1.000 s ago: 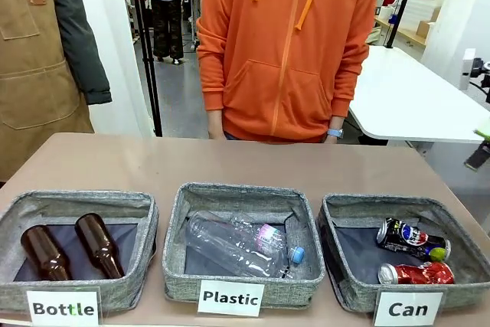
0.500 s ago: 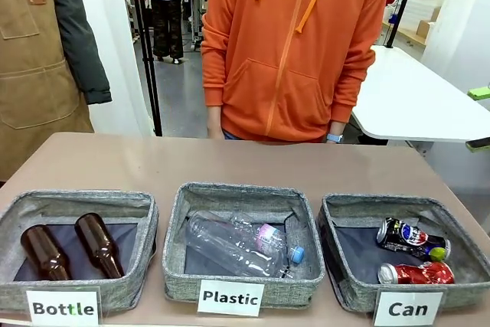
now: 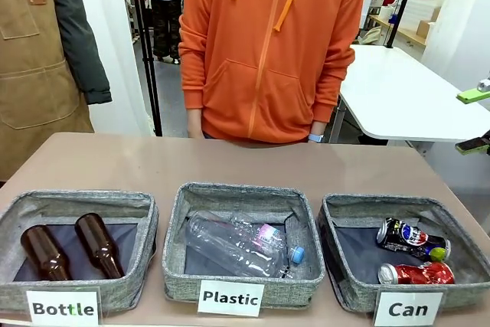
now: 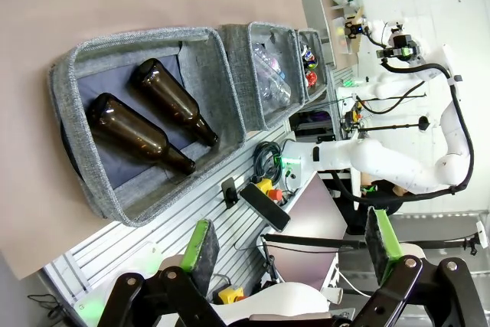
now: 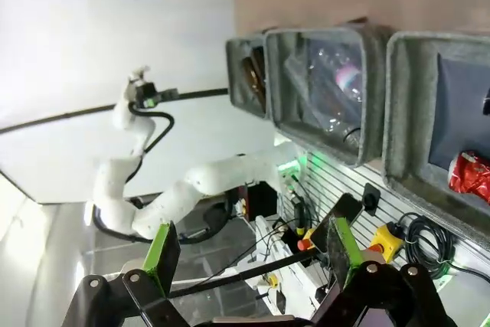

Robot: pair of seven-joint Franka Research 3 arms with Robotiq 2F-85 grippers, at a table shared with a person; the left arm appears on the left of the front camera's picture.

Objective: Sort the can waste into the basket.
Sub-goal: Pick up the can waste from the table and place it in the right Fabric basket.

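Grey fabric "Can" basket (image 3: 348, 285) is already holding the black can (image 3: 412, 237) and the crushed red can (image 3: 416, 273). Right gripper (image 3: 475, 119) and left gripper (image 4: 292, 244) are hanging wide apart, gripping nothing; retreating clear looks best.

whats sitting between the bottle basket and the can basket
The Plastic basket, holding clear plastic bottles, sits between the Bottle basket and the Can basket; the front view shows it.

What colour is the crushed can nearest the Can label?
Shiny red crushed can, clearest in the front view.
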